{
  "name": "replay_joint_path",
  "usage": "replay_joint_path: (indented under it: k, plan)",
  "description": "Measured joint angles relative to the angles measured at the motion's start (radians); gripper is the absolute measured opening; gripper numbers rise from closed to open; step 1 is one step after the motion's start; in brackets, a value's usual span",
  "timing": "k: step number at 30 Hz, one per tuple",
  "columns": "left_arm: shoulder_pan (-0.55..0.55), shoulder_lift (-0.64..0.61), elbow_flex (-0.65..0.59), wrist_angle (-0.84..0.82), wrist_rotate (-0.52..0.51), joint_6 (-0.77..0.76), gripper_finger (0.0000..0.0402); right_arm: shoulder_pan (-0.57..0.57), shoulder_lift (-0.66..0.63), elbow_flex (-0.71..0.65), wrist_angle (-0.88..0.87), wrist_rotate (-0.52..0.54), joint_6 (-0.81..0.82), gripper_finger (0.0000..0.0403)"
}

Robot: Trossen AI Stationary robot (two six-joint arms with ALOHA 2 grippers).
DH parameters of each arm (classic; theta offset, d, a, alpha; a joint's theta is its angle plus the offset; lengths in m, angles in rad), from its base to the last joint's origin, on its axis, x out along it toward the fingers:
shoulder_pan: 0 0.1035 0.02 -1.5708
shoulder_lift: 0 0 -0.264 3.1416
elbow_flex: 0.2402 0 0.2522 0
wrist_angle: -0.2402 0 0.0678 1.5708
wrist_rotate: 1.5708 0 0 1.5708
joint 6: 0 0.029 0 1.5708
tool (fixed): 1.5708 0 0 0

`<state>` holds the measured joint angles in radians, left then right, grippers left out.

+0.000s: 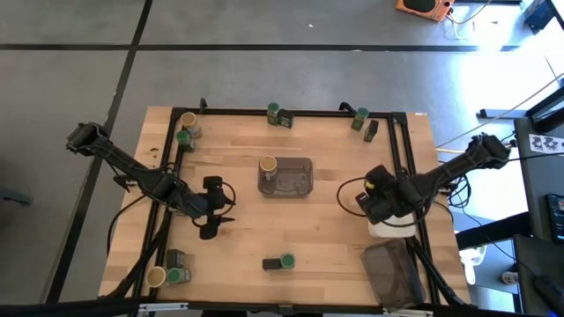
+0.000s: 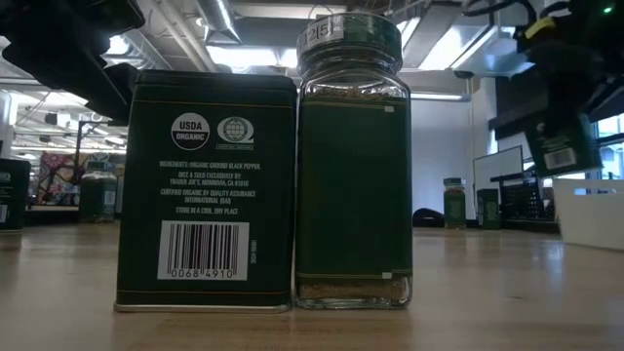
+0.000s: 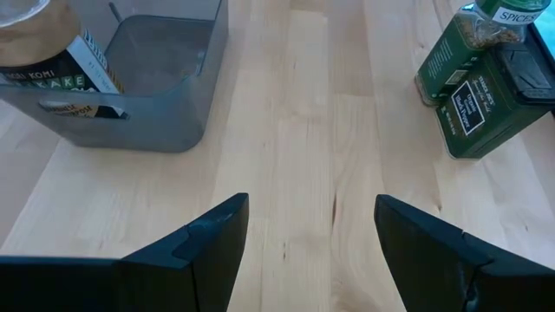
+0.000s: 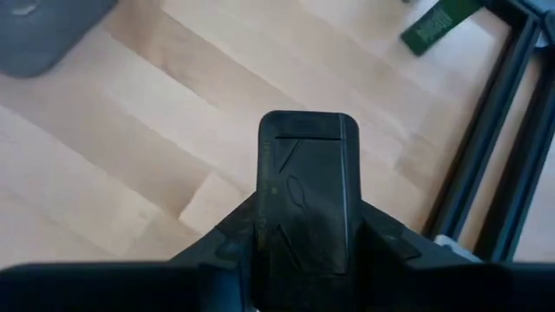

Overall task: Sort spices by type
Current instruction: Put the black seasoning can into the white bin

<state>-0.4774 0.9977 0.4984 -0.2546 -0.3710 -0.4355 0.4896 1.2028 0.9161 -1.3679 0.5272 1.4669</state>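
On the wooden counter (image 1: 308,229), our right gripper (image 4: 305,230) clenches a dark tin (image 4: 308,186) at frame right; left gripper (image 3: 308,243) released. A slipped tin could land unsorted.

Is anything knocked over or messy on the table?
Nothing is spilled. One tan-lidded jar sits alone in the grey tray, while other spices stay scattered around the table edges. The right gripper holds a dark tin.

My high camera looks straight down; my low one sits close before the tin (image 2: 206,191) at table's six o'clock (image 1: 270,263).
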Motion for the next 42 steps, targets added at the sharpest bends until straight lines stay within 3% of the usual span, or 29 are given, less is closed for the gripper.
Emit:
replay_joint_path:
  k: [12, 16, 20, 30, 36, 42]
  plan:
    - [0.000, 0.000, 0.000, 0.001, 0.000, 0.000, 0.0246, 0.119, -0.005, 0.048, -0.087, 0.045, 0.155, 0.0123]
    - [0.000, 0.000, 0.000, 0.001, 0.000, 0.000, 0.0246, 0.141, -0.006, 0.088, -0.149, -0.084, 0.197, 0.0123]
    - [0.000, 0.000, 0.000, 0.001, 0.000, 0.000, 0.0246, 0.141, -0.005, 0.036, -0.112, -0.164, 0.226, 0.0123]
    - [0.000, 0.000, 0.000, 0.001, 0.000, 0.009, 0.0246, 0.138, -0.002, -0.214, 0.138, -0.055, 0.304, 0.0123]
    - [0.000, 0.000, 0.000, 0.004, 0.000, 0.026, 0.0246, 0.137, 0.024, -0.224, 0.180, 0.040, 0.327, 0.0123]
    - [0.000, 0.000, 0.000, 0.003, 0.000, 0.026, 0.0246, 0.093, 0.047, -0.224, 0.201, 0.065, 0.325, 0.0123]
